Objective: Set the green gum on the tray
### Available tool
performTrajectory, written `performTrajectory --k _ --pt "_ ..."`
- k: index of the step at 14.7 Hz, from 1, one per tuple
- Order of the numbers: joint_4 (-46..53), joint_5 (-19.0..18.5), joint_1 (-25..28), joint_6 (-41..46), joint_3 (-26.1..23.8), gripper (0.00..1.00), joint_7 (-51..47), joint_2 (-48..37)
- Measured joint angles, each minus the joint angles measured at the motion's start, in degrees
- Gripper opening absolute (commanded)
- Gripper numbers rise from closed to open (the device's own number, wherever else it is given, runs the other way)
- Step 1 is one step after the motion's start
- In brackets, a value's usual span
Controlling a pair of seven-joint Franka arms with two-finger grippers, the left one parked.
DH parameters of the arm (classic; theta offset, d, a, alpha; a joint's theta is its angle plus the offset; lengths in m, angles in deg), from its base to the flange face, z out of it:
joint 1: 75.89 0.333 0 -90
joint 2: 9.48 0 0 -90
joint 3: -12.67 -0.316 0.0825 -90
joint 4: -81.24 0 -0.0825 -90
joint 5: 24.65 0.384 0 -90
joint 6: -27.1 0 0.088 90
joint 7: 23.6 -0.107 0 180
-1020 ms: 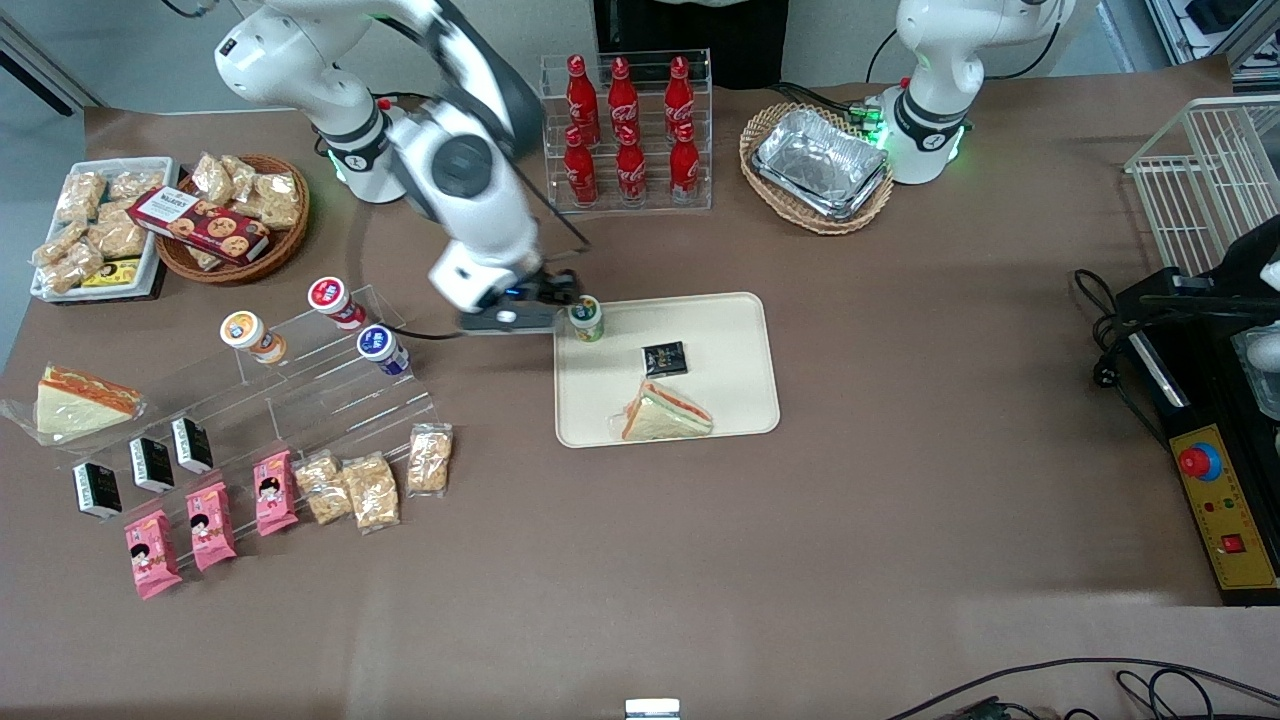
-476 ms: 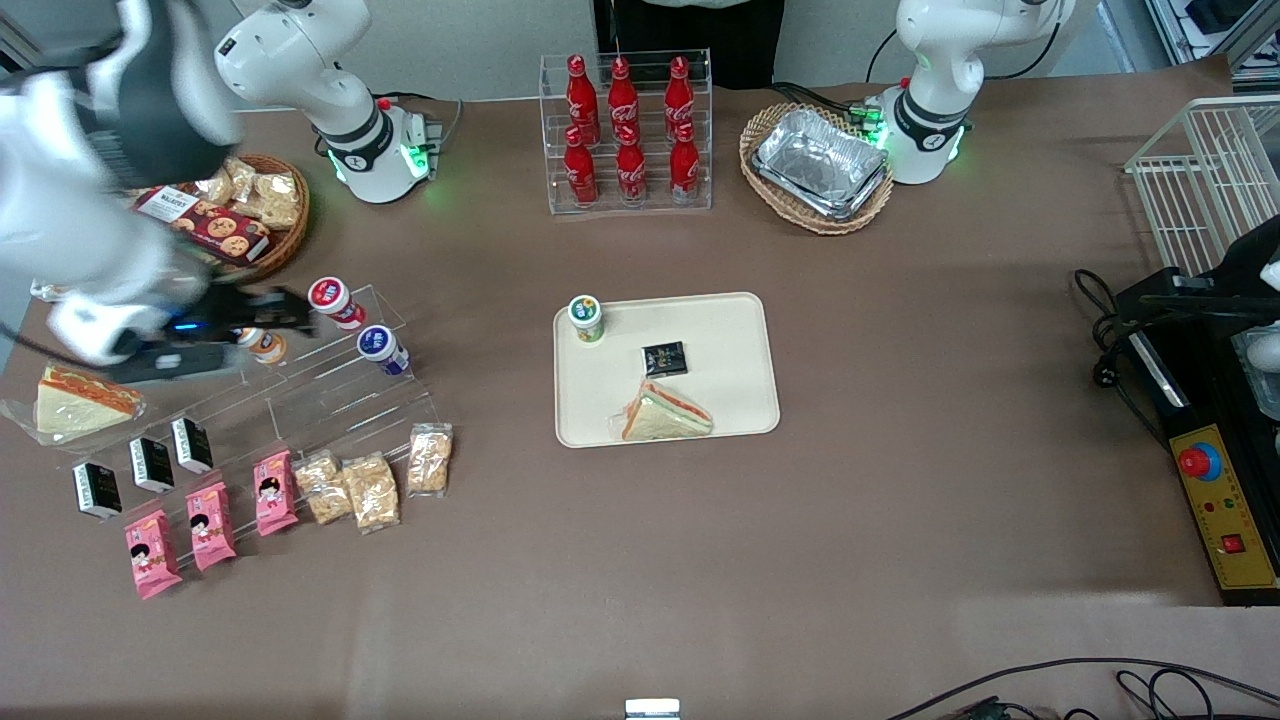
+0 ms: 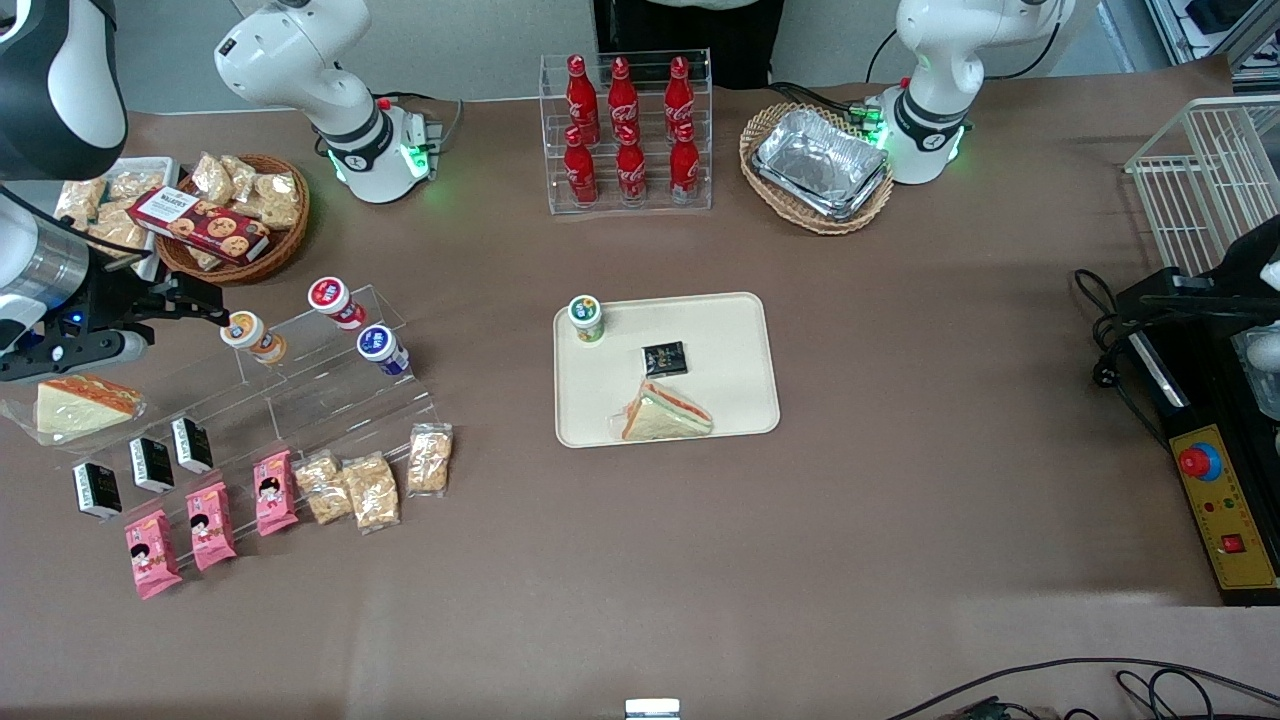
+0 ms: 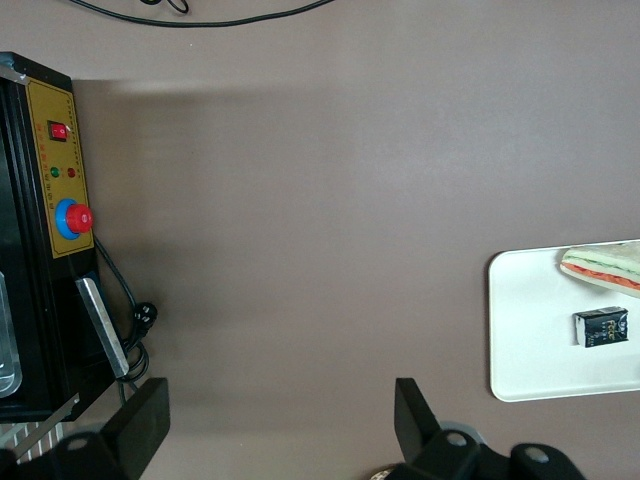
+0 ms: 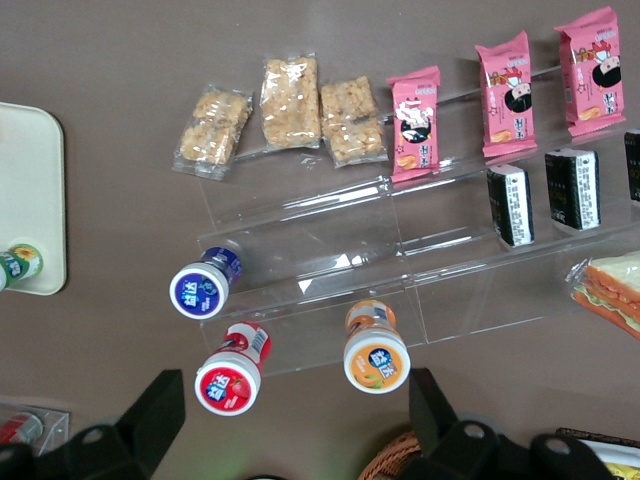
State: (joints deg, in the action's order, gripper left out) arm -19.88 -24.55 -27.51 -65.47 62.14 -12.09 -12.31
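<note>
**A:** So, front view first: the green gum (image 3: 585,317) stands upright on the tray (image 3: 730,400), in the corner nearest the working arm, beside a small black packet (image 3: 665,357) and a wrapped sandwich (image 3: 664,412). The gripper (image 3: 195,300) is well apart from it, up over the clear stepped rack (image 3: 320,390) near the orange-lidded jar (image 3: 250,335), fingers spread, holding nothing. I'd call the placing step done.

**B:** Next move then?

**A:** My guess is nothing much, just park the arm clear without clipping those jars.

**B:** And the wrist cams?

**A:** The right wrist view looks straight down on the rack: blue-lidded jar (image 5: 203,285), red-lidded jar (image 5: 233,371), the orange one, pink snack packs (image 5: 503,93). The gum peeks in at the tray's edge. The left wrist view shows just bare brown tabletop (image 4: 300,220), the tray's end and a black control box (image 4: 45,210) with a red button.
</note>
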Motion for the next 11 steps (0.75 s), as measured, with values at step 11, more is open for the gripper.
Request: performTrajectory --k 11 --pt "3.7 0.0 -26.9 0.0 -27.2 1.0 -6.7 1.2"
